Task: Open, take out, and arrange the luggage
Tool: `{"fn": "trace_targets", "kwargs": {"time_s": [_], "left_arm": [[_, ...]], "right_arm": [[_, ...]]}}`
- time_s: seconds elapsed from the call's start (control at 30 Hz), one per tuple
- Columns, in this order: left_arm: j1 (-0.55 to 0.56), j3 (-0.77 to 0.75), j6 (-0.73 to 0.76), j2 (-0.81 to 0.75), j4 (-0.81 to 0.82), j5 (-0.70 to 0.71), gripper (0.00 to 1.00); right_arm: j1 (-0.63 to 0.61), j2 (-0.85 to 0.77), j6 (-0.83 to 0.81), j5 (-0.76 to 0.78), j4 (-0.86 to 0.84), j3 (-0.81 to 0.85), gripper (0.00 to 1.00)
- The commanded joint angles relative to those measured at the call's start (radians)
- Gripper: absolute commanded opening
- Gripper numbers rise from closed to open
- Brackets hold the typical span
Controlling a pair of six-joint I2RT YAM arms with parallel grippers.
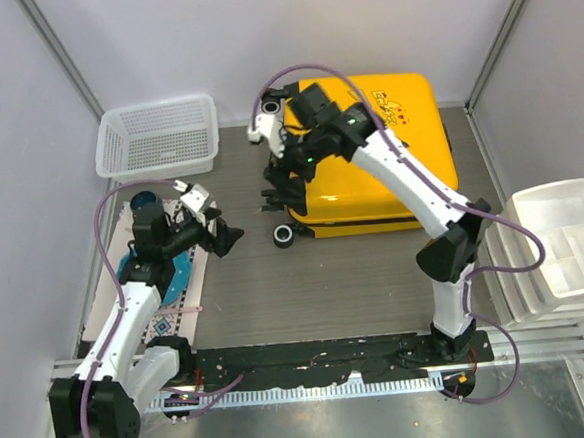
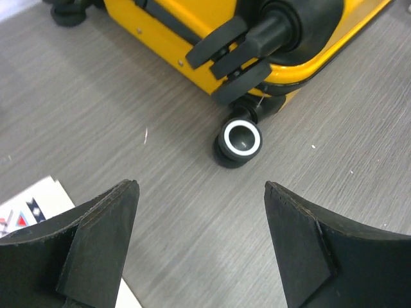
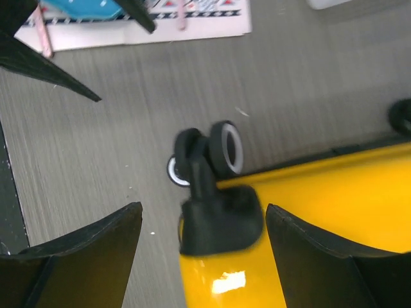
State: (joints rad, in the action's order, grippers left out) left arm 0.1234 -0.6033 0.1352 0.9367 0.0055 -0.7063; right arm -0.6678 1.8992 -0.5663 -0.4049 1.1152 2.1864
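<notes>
The yellow luggage (image 1: 388, 162) lies flat and closed on the grey table (image 1: 307, 288), its black wheels on its left side. The right gripper (image 1: 280, 195) hangs over the luggage's near-left corner – fingers spread wide on either side of the black wheel mount, pinching nothing. Just left of that corner, the left gripper (image 1: 223, 236) faces the corner wheel (image 2: 241, 140), its fingers likewise spread apart with only bare table between them. A white mesh basket (image 1: 156, 138) sits off the luggage's far-left side, white drawer bins (image 1: 565, 245) off its right – and a printed sheet (image 1: 182, 297) lies well left of it.
</notes>
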Motion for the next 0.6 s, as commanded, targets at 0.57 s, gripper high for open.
{"fn": "trace_targets", "kwargs": {"time_s": [0.57], "left_arm": [[-0.079, 0.135, -0.109, -0.053, 0.062, 0.014, 0.83]], "right_arm": [[-0.134, 0.304, -0.231, 0.198, 0.181, 0.188, 0.87]]}}
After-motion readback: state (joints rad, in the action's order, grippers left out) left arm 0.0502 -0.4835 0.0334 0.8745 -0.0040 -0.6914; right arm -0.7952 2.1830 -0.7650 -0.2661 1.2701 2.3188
